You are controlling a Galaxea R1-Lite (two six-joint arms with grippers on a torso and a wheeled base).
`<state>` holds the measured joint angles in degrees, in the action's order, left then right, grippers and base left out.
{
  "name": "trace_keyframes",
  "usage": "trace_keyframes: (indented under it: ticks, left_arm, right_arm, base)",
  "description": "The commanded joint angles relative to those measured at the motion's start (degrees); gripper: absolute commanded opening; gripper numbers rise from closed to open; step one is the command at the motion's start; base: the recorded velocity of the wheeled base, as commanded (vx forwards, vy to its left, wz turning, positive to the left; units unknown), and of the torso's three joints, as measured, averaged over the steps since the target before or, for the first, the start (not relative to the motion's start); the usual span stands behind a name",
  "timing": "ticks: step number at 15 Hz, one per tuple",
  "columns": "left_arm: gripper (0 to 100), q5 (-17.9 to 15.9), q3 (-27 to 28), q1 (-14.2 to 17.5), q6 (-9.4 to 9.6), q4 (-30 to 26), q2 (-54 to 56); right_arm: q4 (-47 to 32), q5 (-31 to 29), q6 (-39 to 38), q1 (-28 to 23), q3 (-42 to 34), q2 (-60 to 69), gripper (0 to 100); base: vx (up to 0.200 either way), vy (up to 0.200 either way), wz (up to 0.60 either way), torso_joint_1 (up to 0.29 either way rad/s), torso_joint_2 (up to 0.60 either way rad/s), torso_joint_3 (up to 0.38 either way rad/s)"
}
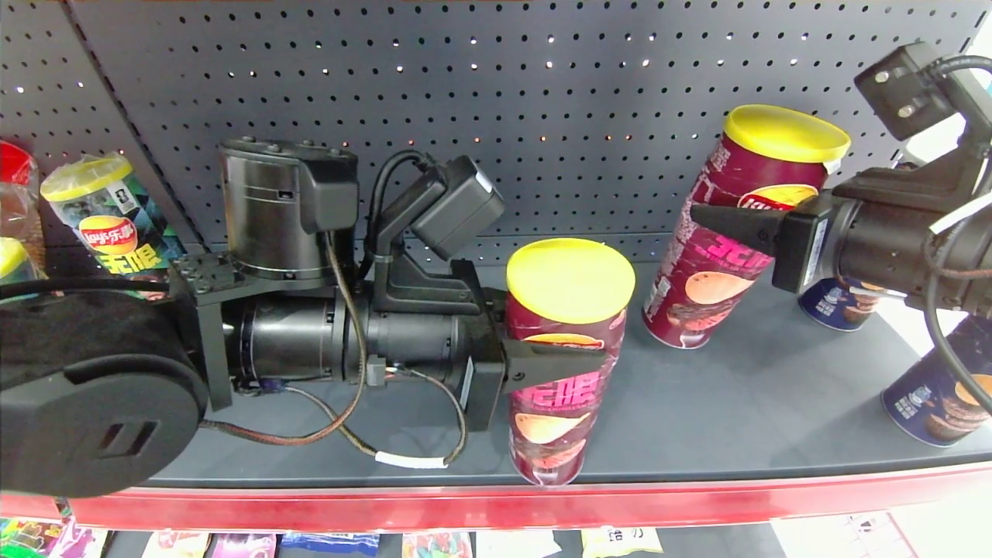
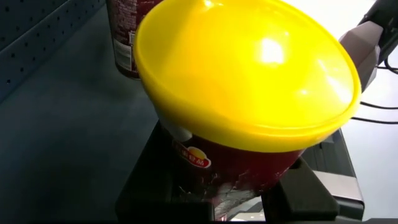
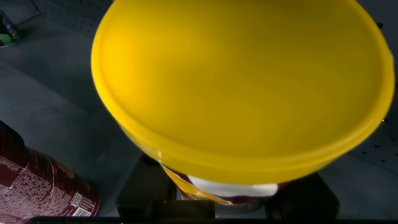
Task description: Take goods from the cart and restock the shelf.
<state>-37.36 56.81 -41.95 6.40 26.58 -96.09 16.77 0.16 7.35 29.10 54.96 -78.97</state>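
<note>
Your left gripper [image 1: 559, 361] clamps a maroon, yellow-lidded, pink-lettered chip can [image 1: 559, 411] at the front edge of the shelf [image 1: 736, 418]. At its 2 o'clock, your right gripper [image 1: 732, 223] clamps a tilted twin can [image 1: 697, 298].

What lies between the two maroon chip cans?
Nothing: in the head view, only bare shelf separates the upright can from the tilted can.

Bright glare on yellow lid [image 2: 249, 74] — edges perhaps soft
</note>
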Motion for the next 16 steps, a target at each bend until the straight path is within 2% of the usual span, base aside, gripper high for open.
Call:
trace_keyframes:
  ticks: [1,12,13,14,16]
  left_arm:
    - [0,0.01,-0.38,-0.06,0.02,0.14,0.46]
    - [0,0.80,-1.26,-0.24,-0.25,-0.03,1.25]
    - [0,0.80,-1.70,-0.59,-1.04,-0.03,2.04]
    - [0,0.98,-2.23,-1.56,-2.88,-0.03,2.57]
    - [0,1.94,-3.28,-2.00,-3.32,0.06,3.01]
  right_arm:
    - [0.01,0.02,0.03,-0.01,-0.02,-0.04,0]
    - [0.01,0.02,0.03,-0.01,-0.02,-0.04,0]
    - [0.01,0.02,0.03,-0.01,-0.02,-0.04,0]
    - [0.01,0.02,0.03,-0.01,0.06,-0.13,0]
    - [0.01,0.02,0.03,-0.01,0.06,-0.13,0]
  base:
    - [0.000,0.000,0.00,0.000,0.00,0.000]
    - [0.000,0.000,0.00,0.000,0.00,0.000]
    - [0.000,0.000,0.00,0.000,0.00,0.000]
    - [0.000,0.000,0.00,0.000,0.00,0.000]
    - [0.000,0.000,0.00,0.000,0.00,0.000]
